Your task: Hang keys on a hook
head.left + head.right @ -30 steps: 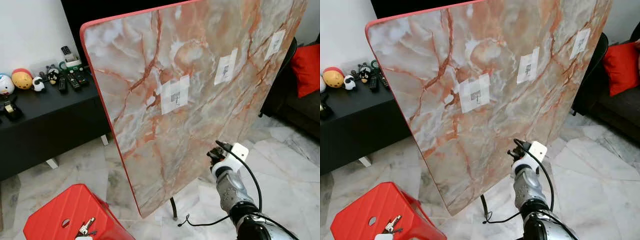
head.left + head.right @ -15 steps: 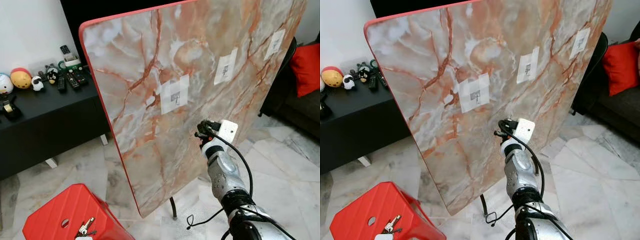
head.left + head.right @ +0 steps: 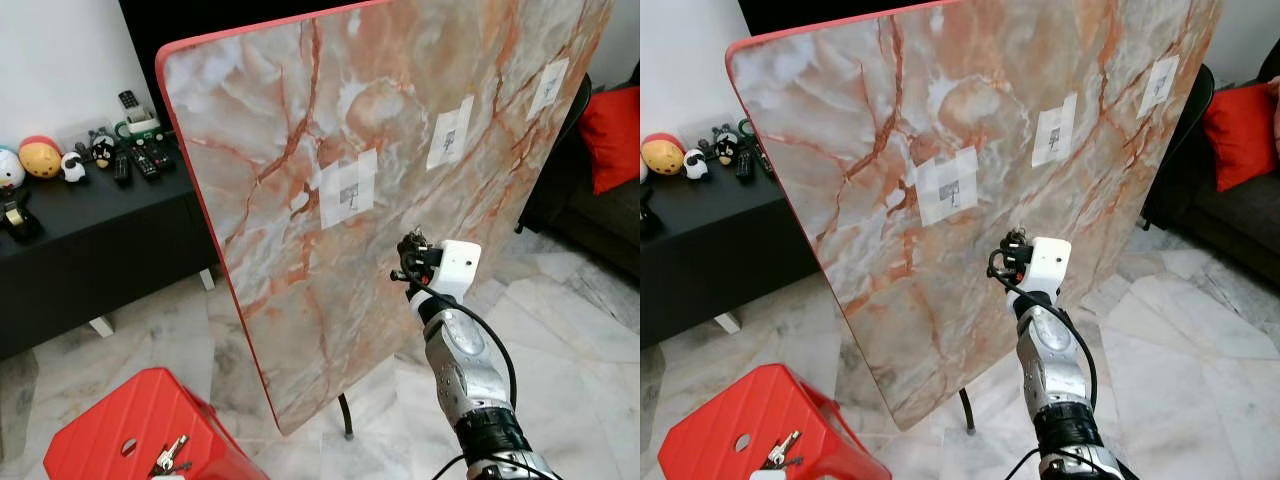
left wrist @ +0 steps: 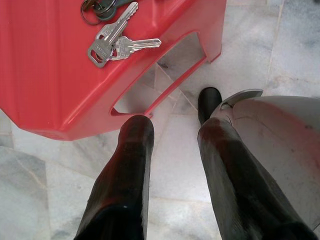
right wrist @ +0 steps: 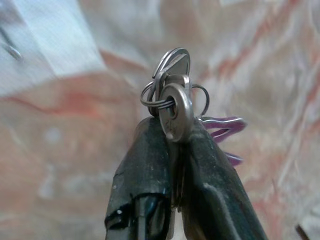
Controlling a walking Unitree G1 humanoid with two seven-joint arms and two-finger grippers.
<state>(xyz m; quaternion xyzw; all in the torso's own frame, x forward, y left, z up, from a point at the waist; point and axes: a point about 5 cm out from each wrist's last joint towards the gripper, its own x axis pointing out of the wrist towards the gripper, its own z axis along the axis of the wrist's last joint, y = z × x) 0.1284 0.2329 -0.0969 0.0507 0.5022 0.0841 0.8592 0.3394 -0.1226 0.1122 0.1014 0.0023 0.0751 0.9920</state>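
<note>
I grip a bunch of keys (image 5: 172, 107) in my clenched right tool (image 3: 415, 262), the ring standing proud above the fingertips. To hang it well, I should steer that ring over the hook (image 3: 349, 194) squarely, then lower. The hook sits on the tilted marble board (image 3: 300, 120), up and to the left of the tool, near but apart. My left tool (image 4: 172, 130) hangs idle, fingers parted, over the red stool (image 4: 45, 70).

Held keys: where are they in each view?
Left eye view: held keys at the right end effector's tip, before the marble board.
Right eye view: centre, below the taped hook.
Right wrist view: pinched, centre.
Left wrist view: other keys lie on the red stool.
Shared landmark: marble board.
</note>
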